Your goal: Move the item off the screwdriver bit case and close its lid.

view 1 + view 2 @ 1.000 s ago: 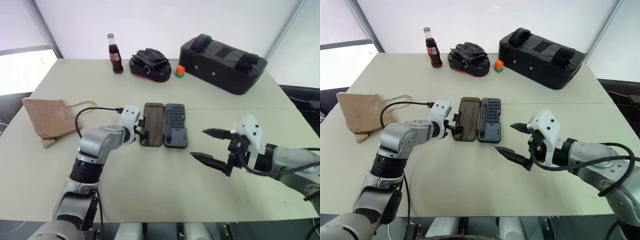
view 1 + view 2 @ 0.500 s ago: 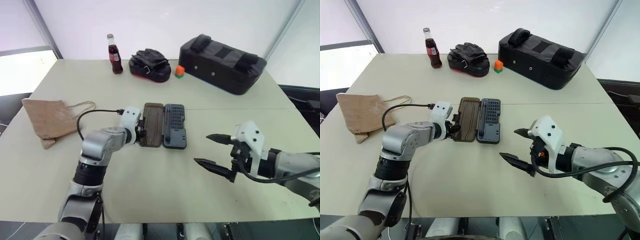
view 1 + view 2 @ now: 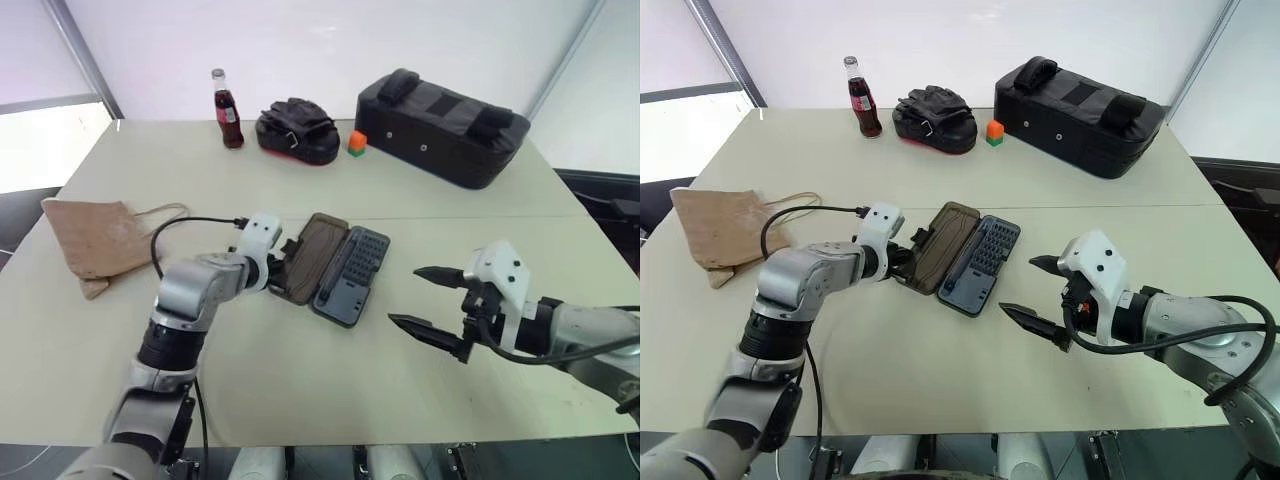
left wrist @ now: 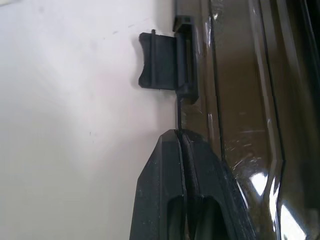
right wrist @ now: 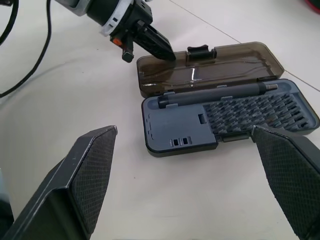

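Screwdriver bit case [image 3: 352, 272] lies open mid-table [image 3: 300, 370], skewed, lid [image 3: 315, 257] flat. Left gripper [image 3: 284, 266] has its fingers pressed together, tips at the lid's rim (beside the latch [image 4: 160, 67]). Right gripper [image 3: 405, 296] is spread wide, near the case's right.

Along the table's [image 3: 300, 390] far edge, left to right: cola bottle [image 3: 221, 108] upright, black padded mitt [image 3: 296, 130], small orange-and-green block [image 3: 357, 144] just beside it, big black bag [image 3: 440, 127] toward the far right corner; tan pouch [image 3: 95, 238] with a cord lies near the left edge.
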{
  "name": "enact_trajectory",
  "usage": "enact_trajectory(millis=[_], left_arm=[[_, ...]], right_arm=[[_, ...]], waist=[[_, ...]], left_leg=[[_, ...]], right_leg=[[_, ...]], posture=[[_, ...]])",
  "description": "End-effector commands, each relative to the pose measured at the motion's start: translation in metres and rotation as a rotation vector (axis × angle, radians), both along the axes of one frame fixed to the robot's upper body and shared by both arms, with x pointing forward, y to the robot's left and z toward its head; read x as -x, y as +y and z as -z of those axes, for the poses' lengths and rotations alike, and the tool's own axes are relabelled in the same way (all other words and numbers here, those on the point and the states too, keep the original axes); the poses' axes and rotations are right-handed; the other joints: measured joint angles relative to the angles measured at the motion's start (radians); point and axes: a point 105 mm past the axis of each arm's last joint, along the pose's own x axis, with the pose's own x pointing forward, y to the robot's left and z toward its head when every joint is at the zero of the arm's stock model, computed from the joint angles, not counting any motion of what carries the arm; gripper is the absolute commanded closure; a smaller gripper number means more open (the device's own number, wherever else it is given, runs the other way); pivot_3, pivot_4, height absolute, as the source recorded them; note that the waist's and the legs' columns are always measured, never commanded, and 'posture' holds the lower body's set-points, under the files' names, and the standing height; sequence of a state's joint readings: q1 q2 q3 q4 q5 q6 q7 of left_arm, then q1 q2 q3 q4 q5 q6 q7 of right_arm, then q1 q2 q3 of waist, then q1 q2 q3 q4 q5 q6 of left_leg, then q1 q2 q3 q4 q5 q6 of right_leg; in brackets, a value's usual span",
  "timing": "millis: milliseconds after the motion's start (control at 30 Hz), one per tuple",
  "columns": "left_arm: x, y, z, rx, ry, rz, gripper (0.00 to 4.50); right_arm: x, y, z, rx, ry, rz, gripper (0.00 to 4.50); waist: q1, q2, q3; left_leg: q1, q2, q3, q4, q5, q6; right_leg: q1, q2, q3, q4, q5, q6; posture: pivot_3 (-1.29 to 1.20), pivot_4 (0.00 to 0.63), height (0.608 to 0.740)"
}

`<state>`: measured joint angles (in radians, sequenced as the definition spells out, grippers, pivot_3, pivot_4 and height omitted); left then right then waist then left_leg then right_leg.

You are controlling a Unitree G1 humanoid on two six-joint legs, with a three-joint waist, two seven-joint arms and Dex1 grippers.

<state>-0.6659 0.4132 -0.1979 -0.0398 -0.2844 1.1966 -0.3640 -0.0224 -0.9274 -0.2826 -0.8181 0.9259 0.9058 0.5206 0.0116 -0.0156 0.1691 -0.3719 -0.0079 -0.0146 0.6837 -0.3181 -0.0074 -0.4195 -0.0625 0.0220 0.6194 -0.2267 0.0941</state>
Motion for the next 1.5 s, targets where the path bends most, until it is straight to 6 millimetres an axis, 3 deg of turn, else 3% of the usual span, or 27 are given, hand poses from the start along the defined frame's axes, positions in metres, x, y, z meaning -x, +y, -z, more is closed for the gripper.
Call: enact_trajectory(millis=[33,367,567,733,1100,1500], left_arm=[[-0.016,0.014,-0.002,-0.123,-0.059,0.096,4.48],[-0.048,-0.018,-0.021,-0.411,-0.318,0.697,4.48],[-0.029,-0.051,-0.024,-0.435,-0.431,1.1,4.48],[-0.018,-0.056,-0.021,-0.486,-0.461,1.291,4.48],[-0.033,-0.038,-0.024,-0.478,-0.421,1.126,4.48],[0.007,-0.028,-0.015,-0.399,-0.342,1.156,4.48]], right_arm=[[-0.001,0.0,-0.008,-0.001,-0.047,-0.004,0.0],[0.015,-0.007,0.005,0.158,0.011,-0.049,0.0],[0.017,-0.011,0.004,0.159,0.012,-0.031,0.0],[0.019,-0.013,0.002,0.149,0.011,-0.012,0.0],[0.021,-0.017,0.002,0.152,0.016,0.009,0.0],[0.014,-0.016,0.002,0.146,0.012,-0.003,0.0]], waist=[[0.0,0.0,0.0],[0.004,-0.001,0.001],[0.006,-0.001,0.001],[0.001,-0.002,0.001],[0.0,-0.002,0.002],[0.0,-0.002,0.001]], left_leg=[[0.0,0.0,0.0,0.0,0.0,0.0],[-0.01,0.0,0.002,-0.001,-0.001,0.001],[-0.016,-0.001,0.002,0.0,-0.003,0.005],[-0.018,-0.001,0.002,0.0,-0.006,0.011],[-0.016,0.0,0.003,0.002,-0.006,0.011],[-0.015,0.002,0.003,0.002,-0.006,0.011]], right_leg=[[0.0,0.0,0.0,0.0,0.0,0.0],[-0.008,-0.001,0.0,-0.006,0.0,-0.001],[-0.012,-0.002,-0.001,-0.007,0.002,0.003],[-0.014,-0.002,-0.001,-0.007,0.003,0.005],[-0.014,0.001,-0.001,-0.004,0.003,0.006],[-0.013,0.002,-0.001,-0.001,0.003,0.006]], posture=[[0.0,0.15,0.74],[0.0,0.15,0.74],[0.0,0.15,0.74],[0.0,0.15,0.74],[0.0,0.15,0.74],[0.0,0.15,0.74]])
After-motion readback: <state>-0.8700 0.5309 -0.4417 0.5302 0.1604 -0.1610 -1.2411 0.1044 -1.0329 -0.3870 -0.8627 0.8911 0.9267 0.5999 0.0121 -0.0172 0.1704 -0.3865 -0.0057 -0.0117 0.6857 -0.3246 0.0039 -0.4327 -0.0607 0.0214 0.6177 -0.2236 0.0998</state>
